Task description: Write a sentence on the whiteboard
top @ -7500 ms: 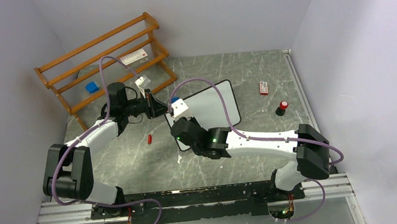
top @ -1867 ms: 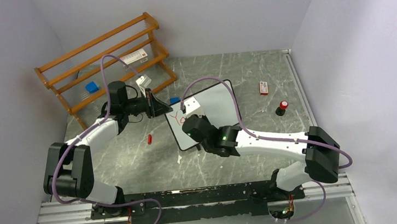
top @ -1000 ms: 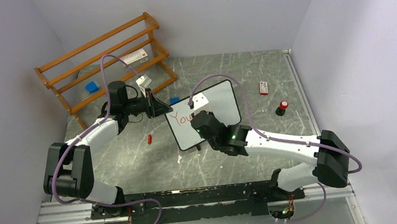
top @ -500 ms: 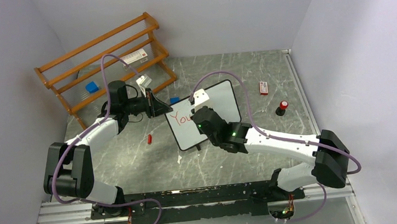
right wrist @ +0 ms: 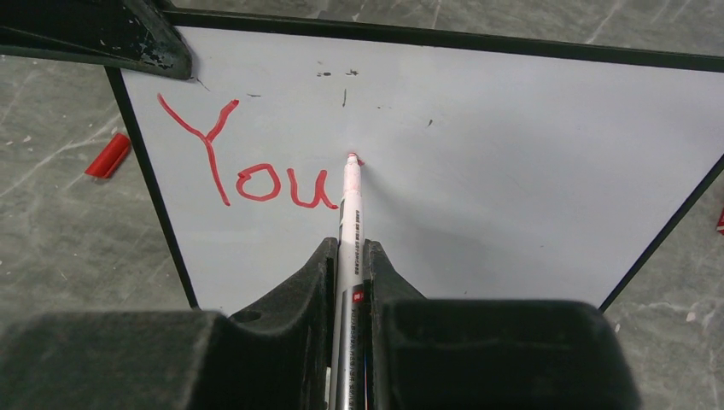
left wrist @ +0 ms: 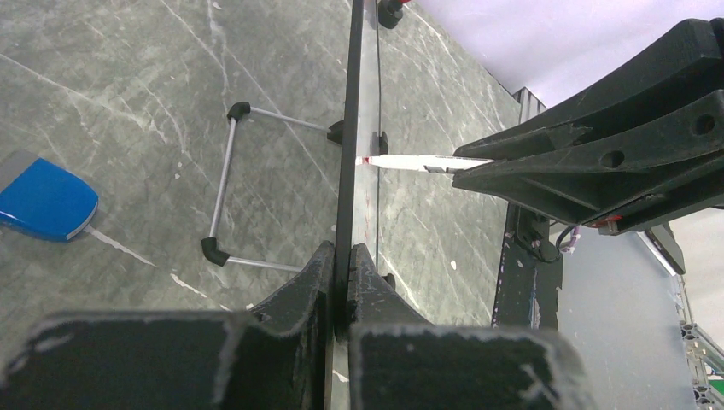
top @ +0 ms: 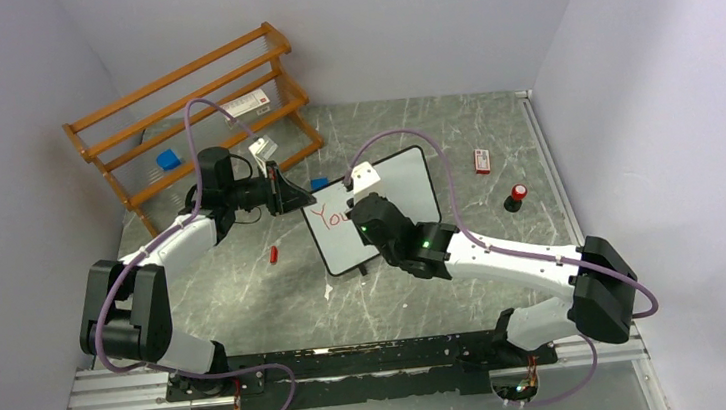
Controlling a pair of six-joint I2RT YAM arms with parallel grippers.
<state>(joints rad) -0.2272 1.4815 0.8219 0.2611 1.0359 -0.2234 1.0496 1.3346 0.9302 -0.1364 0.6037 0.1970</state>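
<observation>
Red lettering reading "You" sits at the upper left of the whiteboard, which stands propped on a wire stand in the middle of the grey marbled desk. Its long axis runs from near left to far right, and its face is turned toward the near side. The left gripper is pressed together on the black frame at the board's far-left corner. The right gripper pinches a red marker just in front of the face. The marker points straight away from the gripper, its tip touching the board just right of and above the "u". Only the left wrist view shows the board edge-on with the marker meeting it squarely. The right wrist view shows the letters most clearly, and a red cap lying on the desk left of the board.
</observation>
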